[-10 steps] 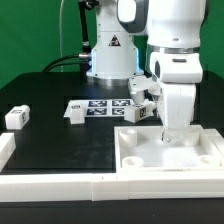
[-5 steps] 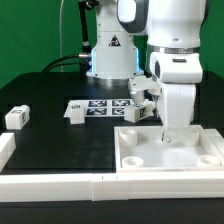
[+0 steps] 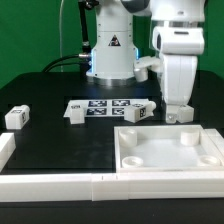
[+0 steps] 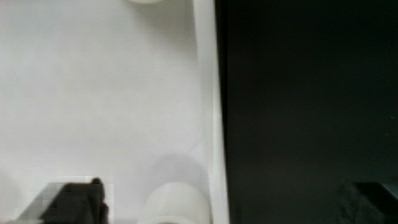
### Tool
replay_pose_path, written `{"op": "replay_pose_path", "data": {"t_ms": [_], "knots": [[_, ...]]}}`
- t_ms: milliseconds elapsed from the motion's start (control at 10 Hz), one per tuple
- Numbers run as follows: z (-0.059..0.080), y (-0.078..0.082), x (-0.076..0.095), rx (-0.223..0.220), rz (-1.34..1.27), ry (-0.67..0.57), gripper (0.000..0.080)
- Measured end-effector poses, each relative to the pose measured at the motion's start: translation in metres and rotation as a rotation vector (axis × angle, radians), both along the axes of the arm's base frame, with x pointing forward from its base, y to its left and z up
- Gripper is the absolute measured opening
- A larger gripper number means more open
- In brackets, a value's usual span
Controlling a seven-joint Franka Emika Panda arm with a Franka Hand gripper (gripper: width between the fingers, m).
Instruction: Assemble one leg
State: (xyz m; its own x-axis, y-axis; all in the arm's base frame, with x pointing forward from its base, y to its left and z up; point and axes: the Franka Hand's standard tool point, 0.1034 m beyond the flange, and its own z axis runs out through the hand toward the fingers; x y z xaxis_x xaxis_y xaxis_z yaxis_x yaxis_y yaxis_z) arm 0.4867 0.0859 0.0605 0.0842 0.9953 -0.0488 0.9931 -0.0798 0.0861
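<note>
Gripper (image 3: 179, 116) hovers right-ctr of frame, fingers (image 4: 71, 200) apart, nothing held. Empty round socket lies below them, in panel (image 3: 150, 160) far-right corner.

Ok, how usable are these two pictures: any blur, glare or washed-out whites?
Exterior view: evenly lit, fairly sharp, no glare; the white panel shows only faint shadows in its recesses. Wrist view: soft, out of focus; the panel is a featureless pale grey, the table near black, the fingers of the hand mere dark blurs.
</note>
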Motion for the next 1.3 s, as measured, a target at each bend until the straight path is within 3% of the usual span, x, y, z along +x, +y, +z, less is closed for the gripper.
{"op": "replay_pose_path", "data": {"t_ms": [100,400,700,800,1100,1300], "knots": [[0.009,0.001,0.001,0.002,-0.027,-0.014,0.0649],[0.007,0.001,0.0,0.01,-0.095,-0.014,0.0649],[0.007,0.003,-0.001,0.047,-0.405,-0.024,0.0649],[0.007,0.004,-0.006,0.096,-0.571,-0.048,0.0649],[-0.002,0.02,-0.027,0.174,-0.997,-0.043,0.0649],[-0.007,0.033,-0.039,0.189,-1.152,-0.025,0.0649]]}}
